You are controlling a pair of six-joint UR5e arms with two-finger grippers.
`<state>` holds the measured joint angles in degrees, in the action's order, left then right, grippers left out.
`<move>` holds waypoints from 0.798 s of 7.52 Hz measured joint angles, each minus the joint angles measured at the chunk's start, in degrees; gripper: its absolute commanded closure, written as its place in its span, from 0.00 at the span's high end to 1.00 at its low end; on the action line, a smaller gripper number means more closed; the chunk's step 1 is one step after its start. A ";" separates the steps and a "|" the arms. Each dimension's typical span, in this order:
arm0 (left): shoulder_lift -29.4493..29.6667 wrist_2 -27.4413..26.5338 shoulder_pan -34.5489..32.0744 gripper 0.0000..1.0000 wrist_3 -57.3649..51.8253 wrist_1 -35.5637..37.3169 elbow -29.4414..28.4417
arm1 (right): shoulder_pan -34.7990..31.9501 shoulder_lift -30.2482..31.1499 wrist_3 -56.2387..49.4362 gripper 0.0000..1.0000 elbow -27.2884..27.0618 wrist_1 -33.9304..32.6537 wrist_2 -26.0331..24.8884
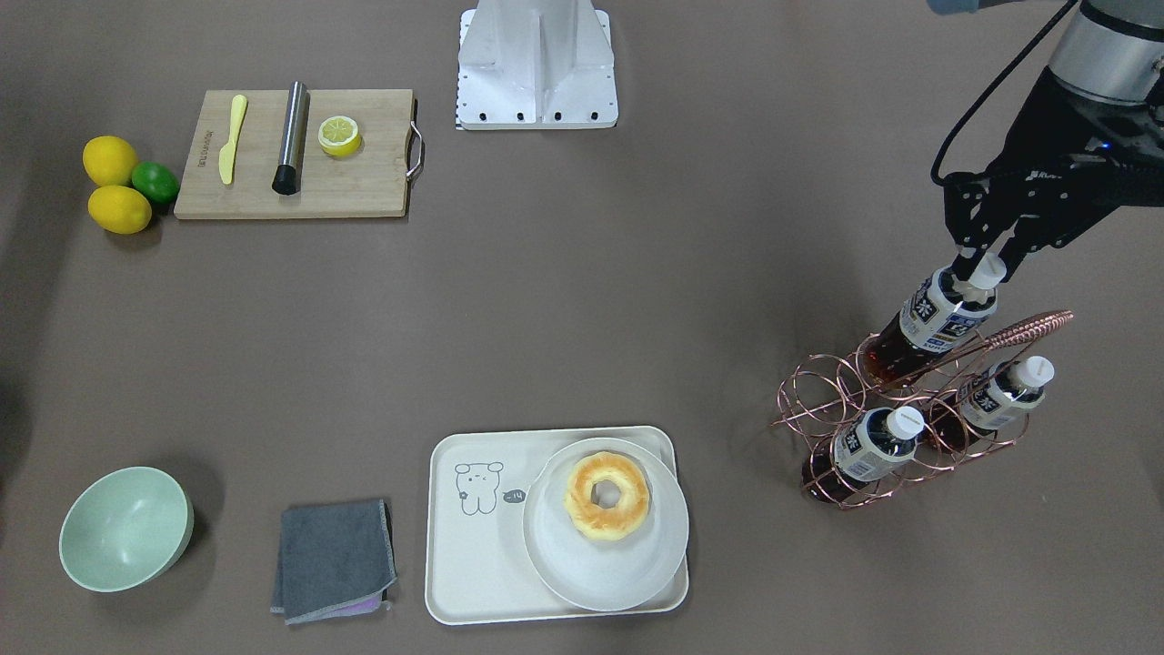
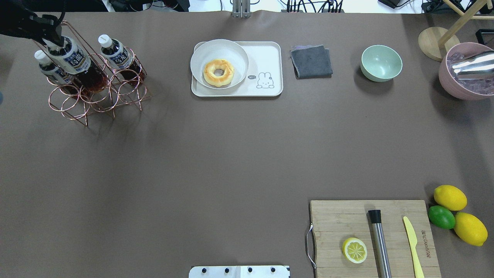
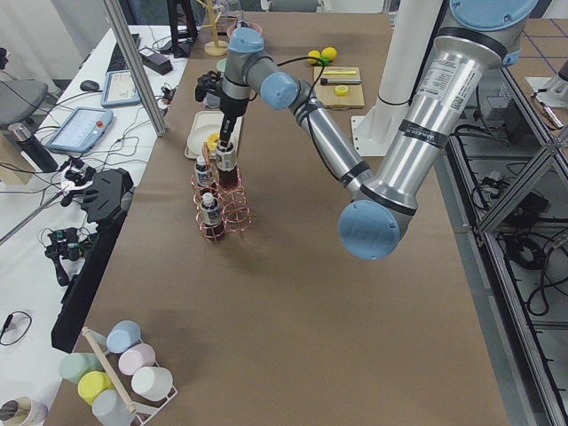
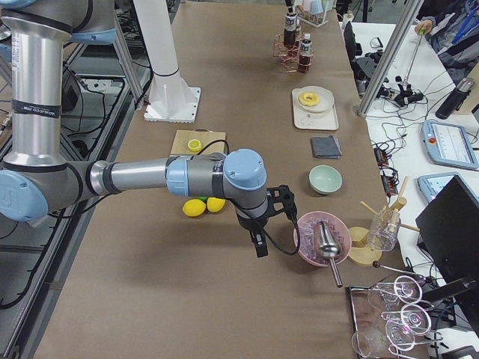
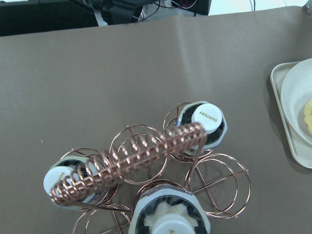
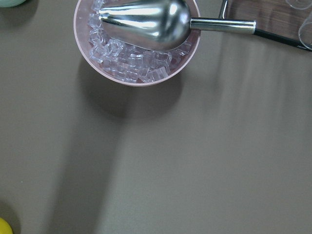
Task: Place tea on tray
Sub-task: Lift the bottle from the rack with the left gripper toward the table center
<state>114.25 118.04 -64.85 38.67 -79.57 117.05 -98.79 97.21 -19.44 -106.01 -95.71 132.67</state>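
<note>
My left gripper (image 1: 980, 264) is shut on the white cap of a tea bottle (image 1: 937, 318), which stands higher than the other two, its base still in the copper wire rack (image 1: 818, 400). In the overhead view the gripper (image 2: 49, 36) holds the same bottle (image 2: 73, 58). The left wrist view shows its cap (image 5: 170, 226) at the bottom edge. Two more tea bottles (image 1: 873, 446) (image 1: 1000, 396) sit in the rack. The cream tray (image 1: 464, 582) with a line-drawn animal lies apart, toward the table's middle. My right gripper (image 4: 258, 239) shows only in the exterior right view; it is open and empty.
A round plate (image 1: 546, 546) with a doughnut (image 1: 607, 496) covers much of the tray. A grey cloth (image 1: 335, 559) and a green bowl (image 1: 125, 528) lie beside it. A cutting board (image 1: 364, 182), lemons and a lime are on the robot's right. A pink ice bowl (image 6: 136, 73) is below the right wrist.
</note>
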 measured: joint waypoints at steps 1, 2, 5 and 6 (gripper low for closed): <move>3.65 -0.07 0.71 0.00 1.72 7.07 2.60 | 0.00 0.00 0.01 1.00 0.06 0.00 0.03; 7.15 -0.27 3.05 0.00 4.97 12.72 4.80 | 0.00 0.00 0.01 1.00 0.13 0.00 0.04; 15.79 -7.17 17.52 0.00 20.66 17.86 5.57 | 0.00 0.05 -0.10 1.00 0.23 0.00 0.20; 19.62 -11.06 23.00 0.00 25.24 18.06 2.71 | 0.00 0.14 -0.15 1.00 0.25 0.00 0.30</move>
<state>133.87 106.98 -41.85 63.91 -61.52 119.76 -98.79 97.35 -19.60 -105.76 -95.71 132.96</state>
